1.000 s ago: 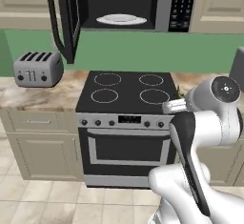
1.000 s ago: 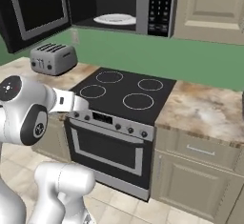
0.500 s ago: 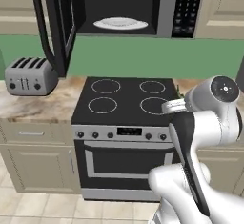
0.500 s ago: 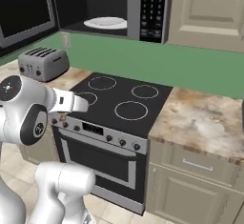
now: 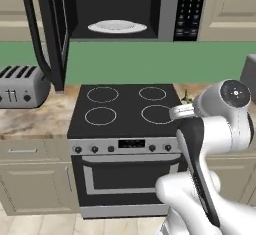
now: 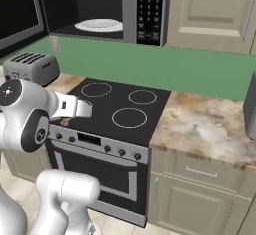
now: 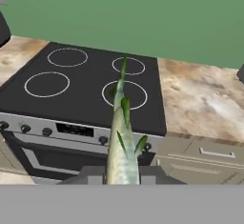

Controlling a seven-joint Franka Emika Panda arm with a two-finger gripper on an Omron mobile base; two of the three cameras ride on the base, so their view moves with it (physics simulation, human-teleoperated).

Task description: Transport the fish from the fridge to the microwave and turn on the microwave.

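Up close, the hand view shows the fish (image 7: 122, 142), a slim greenish-grey piece rising from between the jaws, which are clenched on its lower end; it hangs over the front edge of the black stove (image 7: 86, 92), its thin tip pointing toward the rear right burner. Neither base view gives that grip: the left base view shows just a small greenish tip of the fish (image 5: 187, 97) past the arm's white wrist, above the marbled counter (image 5: 30, 121) beside the stove's right edge.

Both base views show what the hand view leaves out: the microwave (image 5: 125, 9) mounted above the stove, its dark door (image 5: 47, 29) swung open to the left and a white plate (image 5: 117, 27) lying inside. Its keypad strip (image 6: 150, 9) on the right is plainest in the right base view.

A silver toaster (image 5: 22, 86) stands on the counter left of the stove. The right base view also shows beige cabinets (image 6: 210, 9) right of the microwave and a long bare run of counter (image 6: 205, 124) right of the stove.
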